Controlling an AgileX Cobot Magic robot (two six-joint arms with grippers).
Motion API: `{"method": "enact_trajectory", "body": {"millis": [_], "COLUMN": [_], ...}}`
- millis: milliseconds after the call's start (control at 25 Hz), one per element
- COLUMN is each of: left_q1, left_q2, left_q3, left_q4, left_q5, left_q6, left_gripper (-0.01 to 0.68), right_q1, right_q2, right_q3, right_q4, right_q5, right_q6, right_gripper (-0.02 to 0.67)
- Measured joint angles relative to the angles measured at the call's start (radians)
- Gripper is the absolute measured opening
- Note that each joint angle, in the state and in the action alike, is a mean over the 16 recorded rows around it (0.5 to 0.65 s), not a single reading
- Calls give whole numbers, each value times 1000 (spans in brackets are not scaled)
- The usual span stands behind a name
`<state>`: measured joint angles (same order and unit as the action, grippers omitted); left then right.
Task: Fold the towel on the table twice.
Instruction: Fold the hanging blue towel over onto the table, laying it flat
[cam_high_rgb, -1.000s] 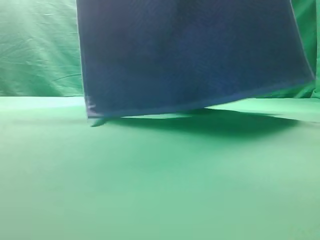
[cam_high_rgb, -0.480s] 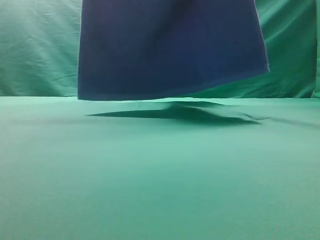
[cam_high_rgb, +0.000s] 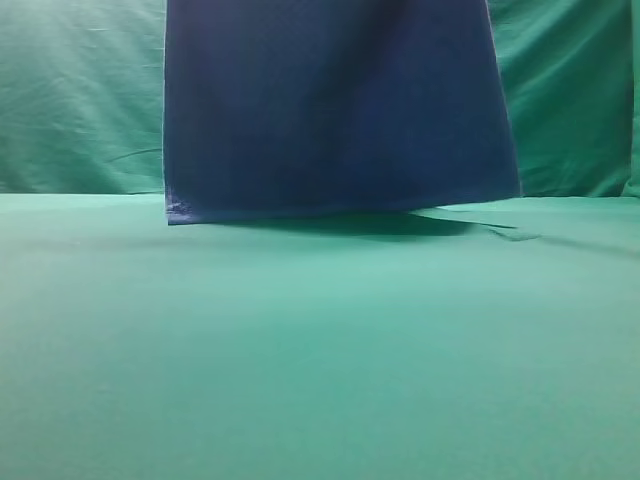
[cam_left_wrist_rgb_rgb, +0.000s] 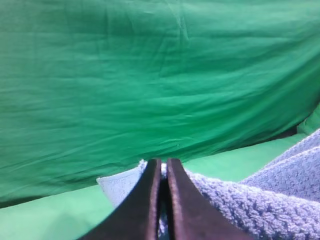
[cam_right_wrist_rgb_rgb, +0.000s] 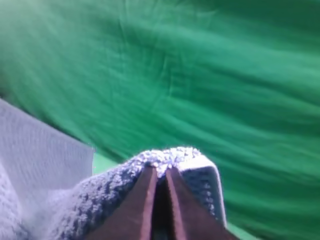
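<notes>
The towel is held hanging above the far desk, its lower hem at the surface. The left end effector and right end effector are each clamped on an upper corner. The cloth is judged soft, limp and light; corner grips suit it.

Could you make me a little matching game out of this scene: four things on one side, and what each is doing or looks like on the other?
1. towel
2. table
3. left gripper
4. backdrop cloth

A. wrinkled green, hanging behind
B. pinched shut on a towel corner
C. blue-grey, hanging upright
D. smooth green, lying flat

Pairs: 1-C, 2-D, 3-B, 4-A
</notes>
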<state>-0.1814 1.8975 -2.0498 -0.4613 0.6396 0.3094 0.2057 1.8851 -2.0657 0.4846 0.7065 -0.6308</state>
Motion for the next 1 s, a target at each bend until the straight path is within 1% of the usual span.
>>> {"method": "enact_trajectory", "body": {"millis": [320, 600, 800, 1000], "left_q1": [0, 0, 0, 0], "left_q2": [-37, -84, -125, -193], "left_q3": [0, 6, 65, 196], "left_q4": [39, 71, 87, 81], "left_q5": [147, 245, 273, 257], "left_q6": [-9, -32, -49, -60], "left_gripper": [0, 0, 0, 0], "right_q1": [0, 0, 0, 0], "right_q2": [-49, -119, -183, -262], "right_q3": [-1, 26, 119, 265], "right_q4": [-157, -226, -246, -251], "right_q5": [196, 306, 324, 305], "right_q6": [83, 111, 116, 119], "right_gripper": [0, 0, 0, 0]}}
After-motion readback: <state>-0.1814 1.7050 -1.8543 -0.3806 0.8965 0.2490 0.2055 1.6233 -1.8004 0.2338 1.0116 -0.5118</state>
